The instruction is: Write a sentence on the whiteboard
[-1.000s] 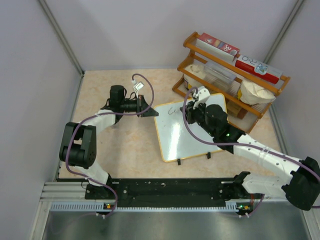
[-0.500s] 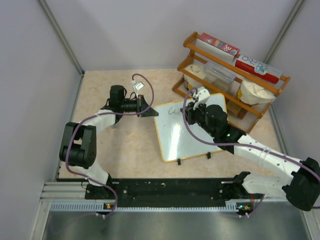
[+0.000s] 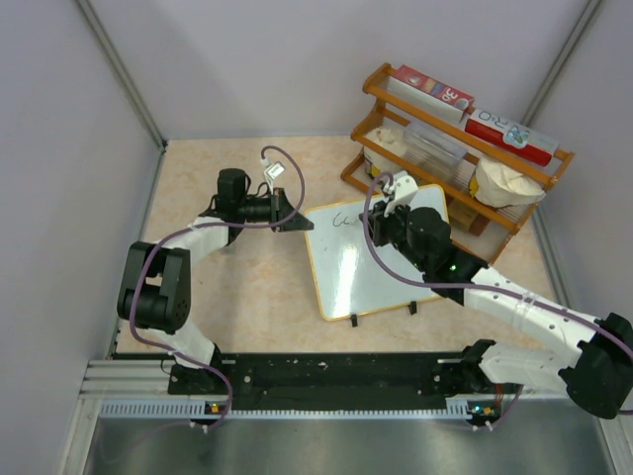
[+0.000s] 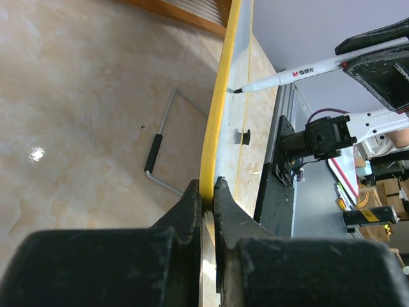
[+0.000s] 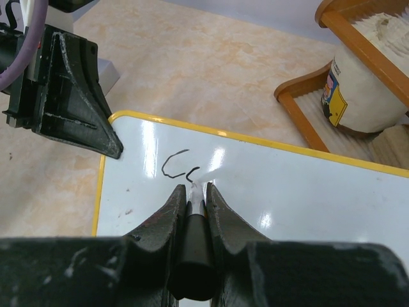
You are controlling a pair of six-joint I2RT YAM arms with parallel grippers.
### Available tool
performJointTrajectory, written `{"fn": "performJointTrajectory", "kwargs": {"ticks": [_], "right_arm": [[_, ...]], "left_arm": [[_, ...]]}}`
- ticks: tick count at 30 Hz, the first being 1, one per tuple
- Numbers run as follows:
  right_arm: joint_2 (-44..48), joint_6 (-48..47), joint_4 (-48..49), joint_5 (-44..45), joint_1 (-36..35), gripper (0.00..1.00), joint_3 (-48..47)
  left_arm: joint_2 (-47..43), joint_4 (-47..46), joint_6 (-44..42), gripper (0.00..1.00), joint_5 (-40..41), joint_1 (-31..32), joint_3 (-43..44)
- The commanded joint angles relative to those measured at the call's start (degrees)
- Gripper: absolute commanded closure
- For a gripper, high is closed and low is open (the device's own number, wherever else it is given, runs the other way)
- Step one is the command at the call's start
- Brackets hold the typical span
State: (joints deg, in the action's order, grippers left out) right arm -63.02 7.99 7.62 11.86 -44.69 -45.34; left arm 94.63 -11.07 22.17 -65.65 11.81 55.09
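Left wrist: marker [image 4: 300, 71] tip against whiteboard [image 4: 215, 125].

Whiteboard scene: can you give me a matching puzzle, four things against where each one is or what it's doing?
Things:
1. left gripper
2. right gripper
3. marker
4. wooden rack

States:
A. stands beyond the whiteboard's far edge
B. shut on the marker
C. tip at the black strokes
D. shut on the whiteboard's yellow rim

Pairs: 1-D, 2-B, 3-C, 4-A
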Motion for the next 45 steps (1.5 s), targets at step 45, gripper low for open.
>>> {"fn": "performJointTrajectory", "kwargs": {"ticks": [45], "right_arm": [[4.92, 13.10, 13.29, -26.78, 13.92, 1.00, 4.55]], "left_arm": [[-0.32, 3.34, -10.40, 1.00, 2.10, 1.72, 0.63]]}}
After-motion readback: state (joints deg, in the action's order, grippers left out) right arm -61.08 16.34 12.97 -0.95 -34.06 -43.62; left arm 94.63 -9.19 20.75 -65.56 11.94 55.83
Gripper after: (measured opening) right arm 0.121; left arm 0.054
